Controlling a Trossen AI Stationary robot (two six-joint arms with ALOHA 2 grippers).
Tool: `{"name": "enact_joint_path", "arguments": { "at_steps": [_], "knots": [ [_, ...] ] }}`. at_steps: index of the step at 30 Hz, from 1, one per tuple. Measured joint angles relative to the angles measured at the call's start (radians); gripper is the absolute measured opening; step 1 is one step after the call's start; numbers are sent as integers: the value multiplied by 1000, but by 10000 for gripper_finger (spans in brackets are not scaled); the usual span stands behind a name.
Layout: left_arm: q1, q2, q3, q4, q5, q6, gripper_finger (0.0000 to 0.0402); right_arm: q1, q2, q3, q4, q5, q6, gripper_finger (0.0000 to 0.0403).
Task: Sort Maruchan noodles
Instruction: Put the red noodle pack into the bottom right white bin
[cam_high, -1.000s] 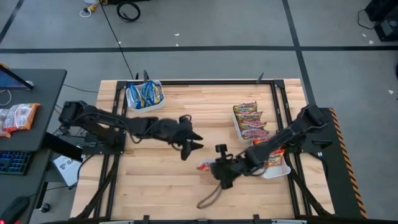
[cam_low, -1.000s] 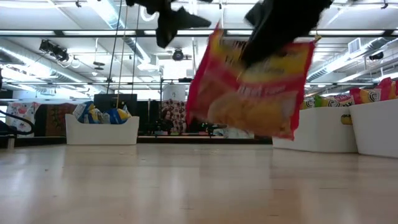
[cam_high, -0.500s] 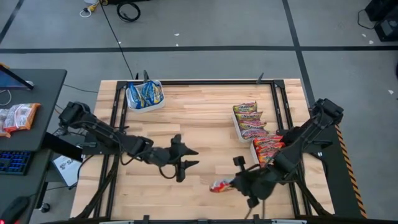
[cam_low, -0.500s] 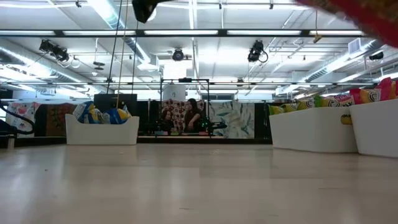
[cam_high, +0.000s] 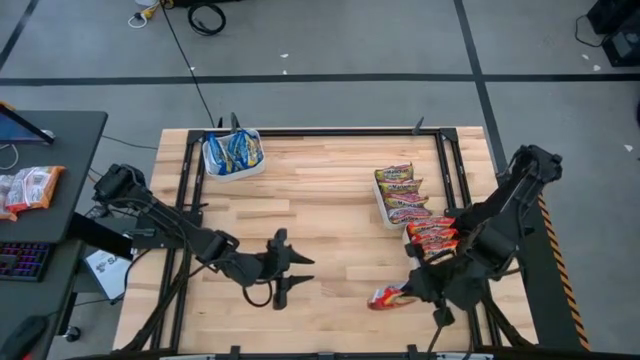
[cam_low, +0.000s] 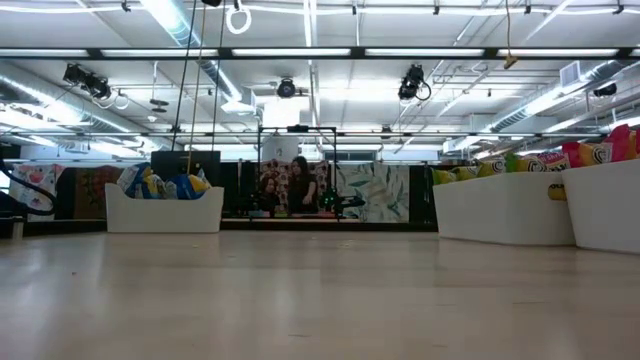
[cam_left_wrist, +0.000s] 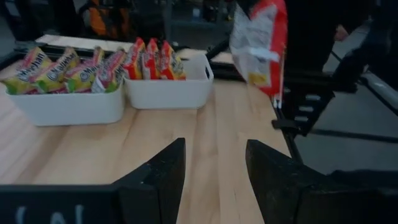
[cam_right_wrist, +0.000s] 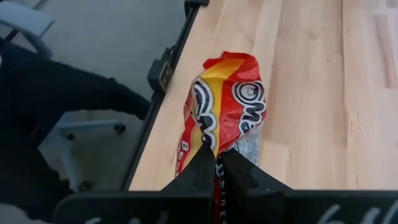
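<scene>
Wooden tabletop (cam_high: 330, 215) fills your overhead view, set on a grey floor, with a dark desk (cam_high: 45, 200) off its left side.

Going left to right, your left gripper (cam_high: 283, 272) hovers over the near centre-left of the table with its fingers (cam_left_wrist: 155, 180) spread apart and nothing between them. At the far left corner sits a white tray (cam_high: 232, 153) of blue-yellow packets (cam_high: 231, 149). In the left wrist view you look across bare wood at two white trays side by side, one with yellow-green packets (cam_left_wrist: 56, 70) and one with orange-red packets (cam_left_wrist: 152, 59).

Your right gripper (cam_high: 412, 290) is over the near right part of the table, its fingers pinched tight on the edge of an orange-red packet (cam_high: 387, 297). In the right wrist view that packet (cam_right_wrist: 224, 115) hangs from the fingertips above the table's near edge, beside the black frame rail (cam_right_wrist: 165, 71). It is clear of the wood, apart from the trays.

At the right side the far tray (cam_high: 392, 200) and the near tray (cam_high: 432, 237) stand in a row.

Across the table at surface level you see a lit hall with ceiling lamps (cam_low: 410, 82), and people (cam_low: 290, 185) in the background.
</scene>
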Motion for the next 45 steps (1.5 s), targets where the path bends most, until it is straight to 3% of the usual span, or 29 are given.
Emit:
{"name": "enact_joint_path", "arguments": {
  "at_steps": [9, 13, 18, 24, 33, 45],
  "knots": [
    [3, 0, 0, -2, 19, -10, 172, 34, -159, -103, -54, -16, 81, 8],
    [12, 0, 0, -1, 20, -4, 172, 48, -256, -181, -80, -157, 173, 7],
    [40, 0, 0, -18, 20, 3, 172, 51, -338, -193, -265, -313, 300, 7],
    [82, 0, 0, -30, 20, 2, 172, 52, -343, -214, -505, -273, 382, 7],
    [117, 0, 0, -20, 22, -6, 172, 53, -340, -367, -325, -277, 396, 7],
    [152, 0, 0, 156, 21, -56, 172, 89, -340, -551, -161, -138, 396, 7]
  ]
}}
